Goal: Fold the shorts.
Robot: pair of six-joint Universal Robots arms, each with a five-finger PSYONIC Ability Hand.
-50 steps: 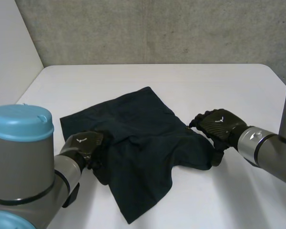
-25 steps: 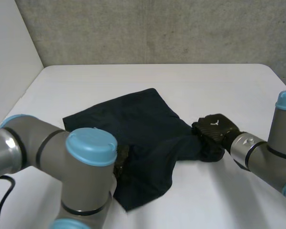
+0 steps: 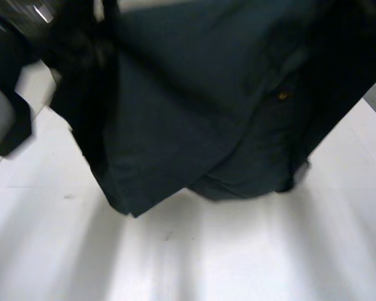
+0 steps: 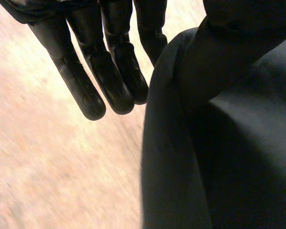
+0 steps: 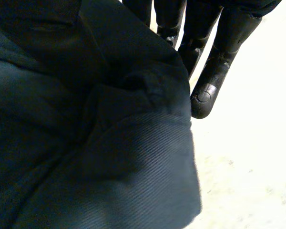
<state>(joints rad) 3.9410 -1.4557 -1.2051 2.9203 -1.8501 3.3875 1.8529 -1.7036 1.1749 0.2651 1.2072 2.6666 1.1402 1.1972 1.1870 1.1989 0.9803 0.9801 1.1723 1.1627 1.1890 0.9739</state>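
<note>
Shorts [image 3: 194, 106] in left hand [image 4: 109, 71], right hand [image 5: 219, 52]

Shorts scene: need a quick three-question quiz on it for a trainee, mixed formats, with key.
1. True or false: the shorts lie flat on the table.
2. Head view: directly under the shorts' lowest edge is A) bare white table, B) a box, C) a person's hand.
3. Right wrist view: what dark thing is beside the right hand?
Key: 1 false, they hang above it. 2 A. 3 the shorts.
</note>
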